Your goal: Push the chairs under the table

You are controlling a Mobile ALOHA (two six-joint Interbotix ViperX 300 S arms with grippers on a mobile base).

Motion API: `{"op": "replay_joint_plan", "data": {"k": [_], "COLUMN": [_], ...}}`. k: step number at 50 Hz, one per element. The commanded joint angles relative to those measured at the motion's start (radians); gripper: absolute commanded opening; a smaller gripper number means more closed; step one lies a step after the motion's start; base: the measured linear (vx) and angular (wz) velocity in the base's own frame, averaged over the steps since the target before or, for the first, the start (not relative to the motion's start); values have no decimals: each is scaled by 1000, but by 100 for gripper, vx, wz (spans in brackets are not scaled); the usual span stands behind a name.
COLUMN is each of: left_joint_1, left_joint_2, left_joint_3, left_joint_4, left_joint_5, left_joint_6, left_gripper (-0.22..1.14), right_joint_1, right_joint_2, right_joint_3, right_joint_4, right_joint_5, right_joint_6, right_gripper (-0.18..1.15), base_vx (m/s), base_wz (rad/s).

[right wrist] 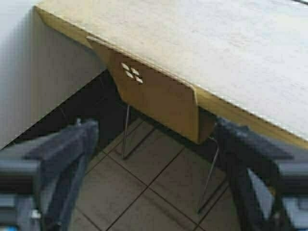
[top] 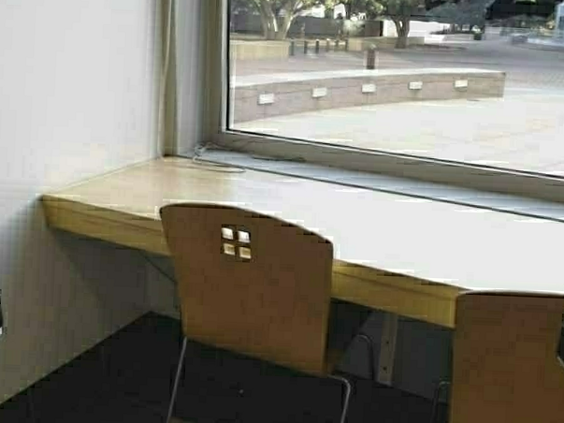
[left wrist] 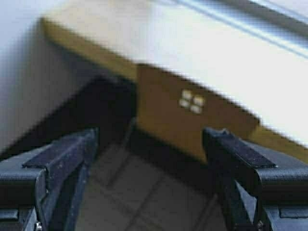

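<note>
Room: white wall (top: pixel 72 90) on the left, a wide window (top: pixel 410 77) behind the bench looking out on paved ground, a low stone wall and trees; dark floor (top: pixel 97 372) below, shown tiled in the wrist views.
Bench: long light-wood top (top: pixel 291 212) with a thick yellowish front edge, its left end against the white wall, its long axis running along the window and off to the right.
Cable: a thin wire (top: pixel 219 157) lies on the bench in the corner by the window frame.
Left chair: tan moulded-plywood back (top: pixel 251 285), curved, with four small square cutouts near its top; thin chrome legs beneath. Its back faces the robot and its seat points toward the bench. The back's upper edge overlaps the bench's front edge; the back stands upright.
Right chair: a second tan back (top: pixel 514 367) at the right edge of the high view, cut off by the frame, also facing the bench.
Left end effector: (left wrist: pixel 151 180) fingers spread wide apart, holding nothing, with the left chair seen between them and well ahead.
Right end effector: (right wrist: pixel 159 183) fingers likewise wide apart and empty, aimed at the same chair and the tiled floor.
</note>
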Motion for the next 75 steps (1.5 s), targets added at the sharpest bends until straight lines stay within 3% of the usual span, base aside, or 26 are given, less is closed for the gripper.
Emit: {"op": "replay_joint_plan", "data": {"k": [1, 56, 75], "left_joint_1": [2, 2, 2], "left_joint_2": [6, -2, -54], "left_joint_3": [-5, -8, 17], "left_joint_4": [-2, -3, -5], "left_joint_5": [-23, -84, -86], "left_joint_6": [-5, -26, -29], "left_gripper": [96, 96, 96], "right_joint_1": [0, 0, 5], "right_joint_2": [3, 25, 40], "right_joint_3": [-8, -29, -32], "right_joint_4": [2, 0, 0], "right_joint_5": [-9, -15, 2], "right_joint_6": [-5, -2, -2], "right_gripper": [104, 104, 104], "base_vx": [-25, -33, -30], "base_wz": [17, 27, -7]}}
